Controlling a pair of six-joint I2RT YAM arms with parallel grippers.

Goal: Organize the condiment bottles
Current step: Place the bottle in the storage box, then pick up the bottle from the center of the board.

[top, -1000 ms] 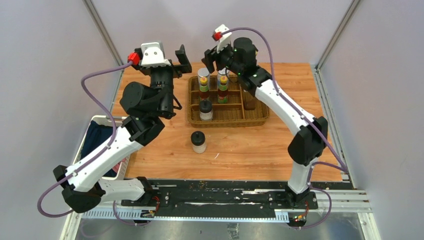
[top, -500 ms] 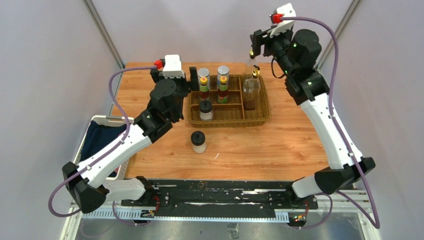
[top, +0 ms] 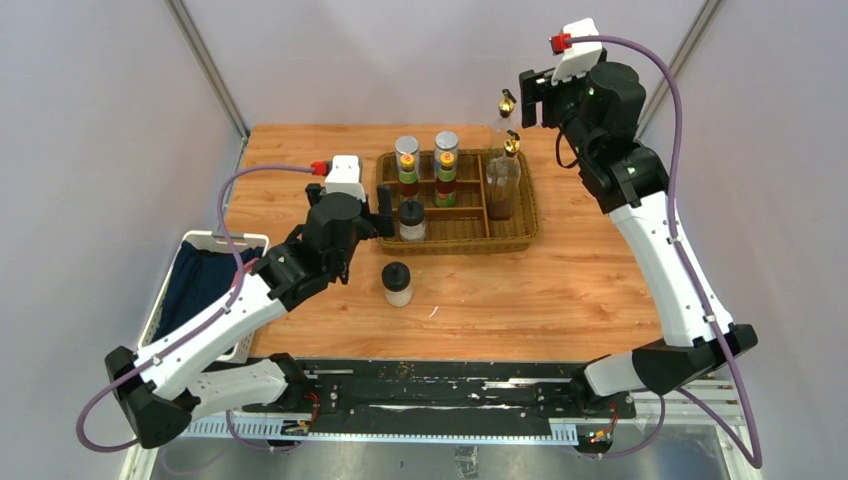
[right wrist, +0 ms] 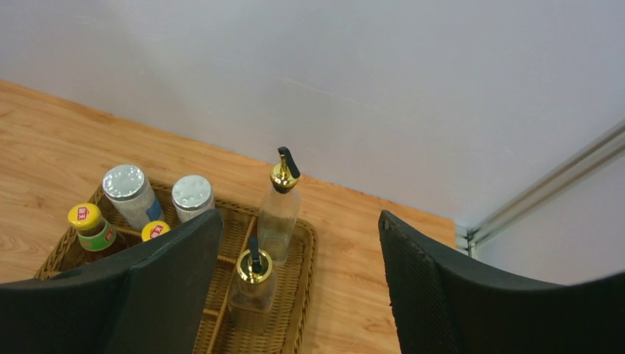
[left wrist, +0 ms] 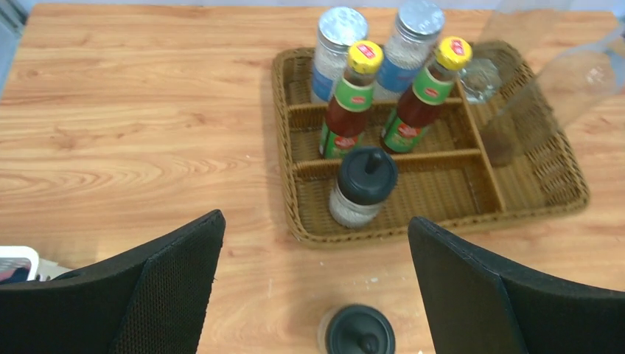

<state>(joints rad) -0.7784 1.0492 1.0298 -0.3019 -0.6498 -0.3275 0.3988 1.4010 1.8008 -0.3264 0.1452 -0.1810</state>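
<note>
The left gripper (left wrist: pixel 315 225), fingers spread wide with nothing between them, hangs at 9 o'clock of the wicker tray (top: pixel 470 246). The loose black-lidded jar (top: pixel 397 283) stands upright on the table (top: pixel 520 290) at 6 o'clock of that gripper, outside the tray's near rim. In the tray the two shakers (left wrist: pixel 341 29) stand at 11 o'clock, the two sauce bottles (left wrist: pixel 346 110) just nearer, the second black-lidded jar (left wrist: pixel 361 188) at 7 o'clock, and the two cruets (right wrist: pixel 278 214) one behind the other in the long 3 o'clock compartment, below the right gripper (right wrist: pixel 300 217), which is also spread and empty.
</note>
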